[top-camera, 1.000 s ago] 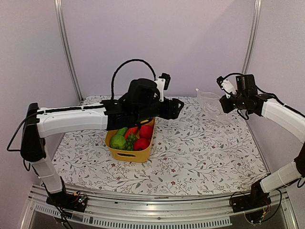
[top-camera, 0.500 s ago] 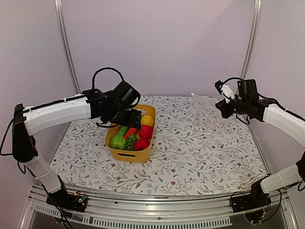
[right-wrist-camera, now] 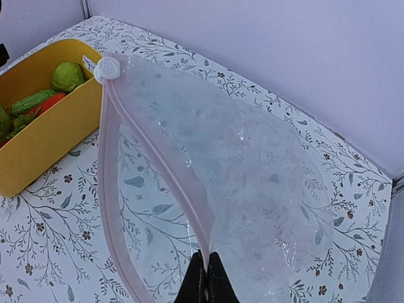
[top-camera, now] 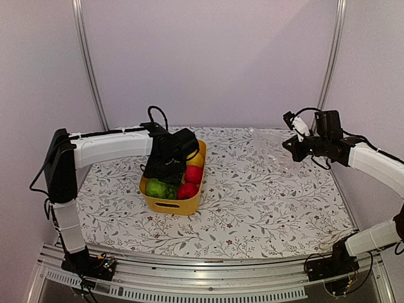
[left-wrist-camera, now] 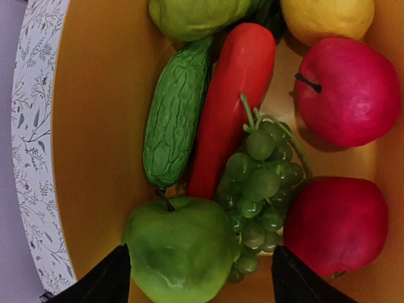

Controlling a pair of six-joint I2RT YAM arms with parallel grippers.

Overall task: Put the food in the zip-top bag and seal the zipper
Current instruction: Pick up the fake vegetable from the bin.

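Food point(left-wrist-camera: 230, 107) fills the yellow tub point(top-camera: 170, 203), and the left end effector point(left-wrist-camera: 202, 281) hangs over it spread wide and holding nothing, its fingertips either side of the green apple point(left-wrist-camera: 180, 252). The right end effector point(right-wrist-camera: 205, 281) is pinched tight on the zipper point(right-wrist-camera: 107, 183), holding the bag point(right-wrist-camera: 252, 183), its mouth gaping, over the worktop point(top-camera: 252, 196) well right of the tub.

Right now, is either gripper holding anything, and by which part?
The right gripper is shut on the clear bag, pinching its pink zipper strip. The left gripper holds nothing; it hangs open over the fruit in the yellow tub.
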